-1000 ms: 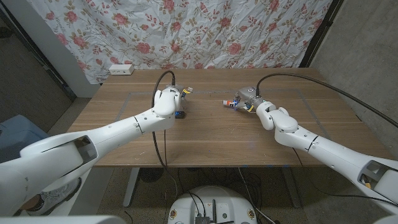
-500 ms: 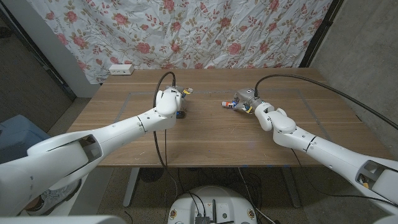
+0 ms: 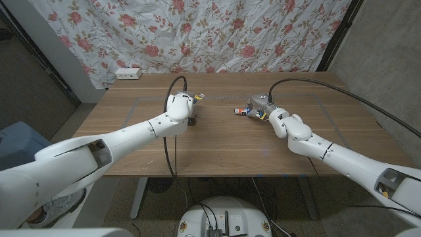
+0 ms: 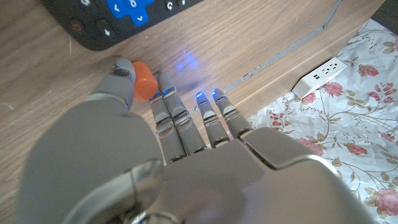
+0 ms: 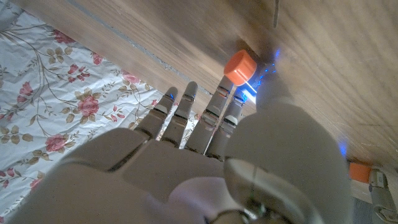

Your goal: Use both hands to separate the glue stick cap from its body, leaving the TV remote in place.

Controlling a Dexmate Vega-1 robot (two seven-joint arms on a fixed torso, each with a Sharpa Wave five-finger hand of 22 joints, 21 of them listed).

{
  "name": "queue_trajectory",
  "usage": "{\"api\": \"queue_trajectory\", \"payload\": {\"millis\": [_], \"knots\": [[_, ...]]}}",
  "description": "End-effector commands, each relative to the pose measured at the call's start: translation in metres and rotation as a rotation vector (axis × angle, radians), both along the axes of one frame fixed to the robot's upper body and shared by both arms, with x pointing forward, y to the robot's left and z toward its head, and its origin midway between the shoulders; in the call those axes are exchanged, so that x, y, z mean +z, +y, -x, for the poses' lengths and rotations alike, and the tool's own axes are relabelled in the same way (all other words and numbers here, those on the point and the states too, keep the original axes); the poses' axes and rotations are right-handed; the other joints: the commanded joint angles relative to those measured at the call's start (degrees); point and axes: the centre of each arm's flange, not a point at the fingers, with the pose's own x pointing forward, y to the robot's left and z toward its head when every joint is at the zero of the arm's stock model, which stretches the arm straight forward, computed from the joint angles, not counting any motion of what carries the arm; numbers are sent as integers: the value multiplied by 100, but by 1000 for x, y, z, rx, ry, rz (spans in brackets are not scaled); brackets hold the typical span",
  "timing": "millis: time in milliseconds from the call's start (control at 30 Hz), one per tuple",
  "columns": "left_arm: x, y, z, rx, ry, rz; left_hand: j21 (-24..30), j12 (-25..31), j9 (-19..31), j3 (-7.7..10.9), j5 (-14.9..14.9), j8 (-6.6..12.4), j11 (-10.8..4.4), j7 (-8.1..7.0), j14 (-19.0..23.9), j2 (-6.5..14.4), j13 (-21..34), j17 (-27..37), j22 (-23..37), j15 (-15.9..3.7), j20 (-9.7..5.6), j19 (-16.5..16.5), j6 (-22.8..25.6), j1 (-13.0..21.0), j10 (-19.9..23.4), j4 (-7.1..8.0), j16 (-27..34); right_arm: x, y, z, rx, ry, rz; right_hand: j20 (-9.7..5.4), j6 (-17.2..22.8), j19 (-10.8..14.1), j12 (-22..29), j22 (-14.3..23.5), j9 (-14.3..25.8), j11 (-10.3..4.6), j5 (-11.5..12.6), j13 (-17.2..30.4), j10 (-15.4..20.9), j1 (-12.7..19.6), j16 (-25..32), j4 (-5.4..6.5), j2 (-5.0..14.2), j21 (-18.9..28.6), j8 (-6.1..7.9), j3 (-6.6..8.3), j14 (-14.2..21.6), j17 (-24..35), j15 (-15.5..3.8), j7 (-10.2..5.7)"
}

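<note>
On the wooden table (image 3: 217, 141), the left hand (image 3: 181, 105) sits left of centre, with the black TV remote (image 4: 124, 18) lying just beyond its fingertips; in the left wrist view the remote's blue buttons show past the hand. An orange glue stick cap (image 4: 144, 81) is held between the thumb and the neighbouring finger, close against the thumb tip. The other fingers (image 4: 214, 115) reach straight out side by side, their tips lit blue, near the table.

Right of centre, the right hand (image 3: 263, 105) holds the glue stick body (image 3: 241, 110), whose end pokes out to the hand's left in the head view. In the right wrist view the stick's round orange end (image 5: 240, 67) stands out just past the fingertips, gripped between thumb and fingers close above the table.

A white power strip (image 3: 127, 73) lies at the table's far left edge against a floral cloth (image 3: 217, 33)
</note>
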Motion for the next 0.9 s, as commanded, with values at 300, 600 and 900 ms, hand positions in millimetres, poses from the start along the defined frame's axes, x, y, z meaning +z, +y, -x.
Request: {"api": "queue_trajectory", "payload": {"millis": [300,600,900], "knots": [[-1,1,-9,5,40,-21,17,-13,9,-42,35,-16,7,17,-41,-15,21,2,5,-230,-41,-36,-90,-110,-121,-2,14,1,-1,-3,-10,41,15,145,-450,-63,-19,17,0,2,161,3,-578,-140,-110,15,-267,-19,-257,-116,-193,3,-522,21],[0,0,-10,9,48,-30,24,-18,7,-62,38,-20,7,24,-75,-23,20,3,4,-200,-27,-50,-175,-139,-222,-9,12,3,-1,-3,-5,53,19,202,-1055,-158,-23,18,-8,16,282,5,-1073,-283,-245,39,-421,-22,-544,-193,-361,-6,-343,27],[0,0,-7,19,50,-41,29,-32,-4,-140,31,-29,15,2,-158,-117,17,6,3,-137,-8,-74,-341,-233,-446,-17,8,3,-1,-2,-3,55,18,261,-1455,-238,-7,19,-7,20,379,11,-1422,-451,-345,87,-494,-22,-686,-242,-483,4,-235,30]]}}
